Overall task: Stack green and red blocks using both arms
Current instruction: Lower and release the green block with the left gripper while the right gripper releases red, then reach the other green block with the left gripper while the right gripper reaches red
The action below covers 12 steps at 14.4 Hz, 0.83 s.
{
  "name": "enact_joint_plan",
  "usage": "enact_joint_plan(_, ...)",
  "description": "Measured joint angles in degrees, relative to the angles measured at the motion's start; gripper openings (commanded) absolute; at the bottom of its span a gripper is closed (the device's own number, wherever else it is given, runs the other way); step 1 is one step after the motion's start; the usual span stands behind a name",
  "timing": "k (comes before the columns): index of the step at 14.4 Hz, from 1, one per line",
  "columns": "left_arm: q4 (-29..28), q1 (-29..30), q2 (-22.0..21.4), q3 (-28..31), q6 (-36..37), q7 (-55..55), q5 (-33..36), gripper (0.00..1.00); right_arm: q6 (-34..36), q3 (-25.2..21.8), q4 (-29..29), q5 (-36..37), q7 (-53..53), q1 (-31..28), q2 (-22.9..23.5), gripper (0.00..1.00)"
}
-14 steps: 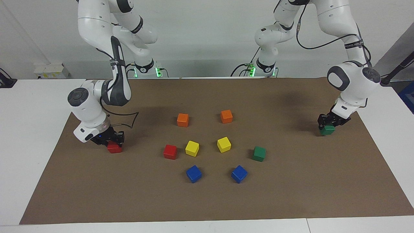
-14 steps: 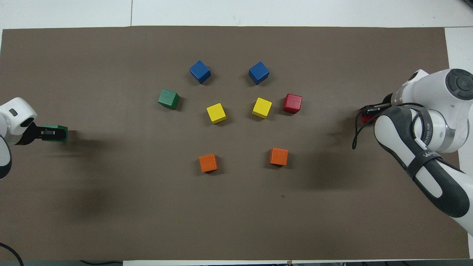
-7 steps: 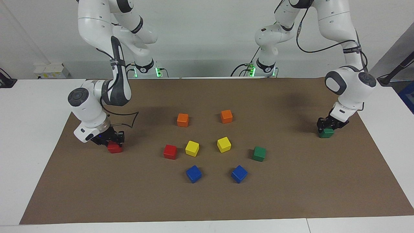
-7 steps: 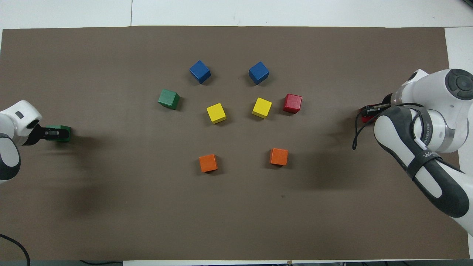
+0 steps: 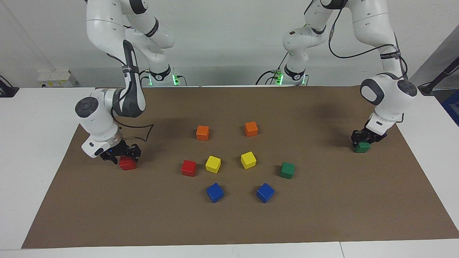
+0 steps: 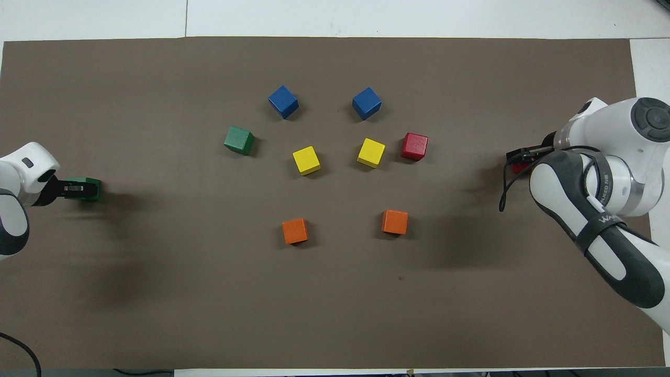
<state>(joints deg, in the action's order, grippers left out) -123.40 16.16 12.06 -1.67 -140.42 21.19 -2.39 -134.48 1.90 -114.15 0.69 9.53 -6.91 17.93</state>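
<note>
Cubes: red, green, yellow, blue, orange; mat brown.

Count by kind. Cubes, ten in all. Red: two, red cube A and red cube B. Green: two, green cube A and green cube B. Yellow: two, yellow cube A and yellow cube B. Blue: two, blue cube A and blue cube B. Orange: two, orange cube A and orange cube B. Brown mat: one. Desk: one. Robot arms: two.
</note>
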Motion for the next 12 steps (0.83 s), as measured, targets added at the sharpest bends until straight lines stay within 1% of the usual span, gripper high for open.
enact_joint_plan(3,0.2,0.0,0.0,-0.1,0.1,0.3,0.0,1.0,0.2,0.0,0.2,0.1,0.0,0.0,0.0,1.0)
enact_joint_plan(4,0.6,0.0,0.0,-0.3,0.5,0.3,0.0,1.0,1.4,0.0,0.9,0.1,0.0,0.0,-0.2,1.0)
enact_joint_plan(6,3.1,0.0,0.0,-0.6,3.3,0.3,0.0,1.0,8.2,0.1,4.4,0.1,0.0,0.0,-1.2,1.0)
enact_joint_plan(9,10.3,-1.0,-0.1,-1.1,11.9,0.2,0.0,1.0,21.7,0.6,14.0,0.1,-0.3,0.9,-2.9,1.0)
enact_joint_plan(10,13.3,-2.3,-0.2,-1.2,15.0,-1.2,-0.1,1.0,25.9,0.7,17.6,0.2,-1.3,1.8,-3.0,1.0)
enact_joint_plan(12,19.0,-6.7,-0.2,-1.4,19.9,-7.7,-0.2,1.0,32.3,0.8,24.0,1.1,-5.7,5.5,-1.9,1.0)
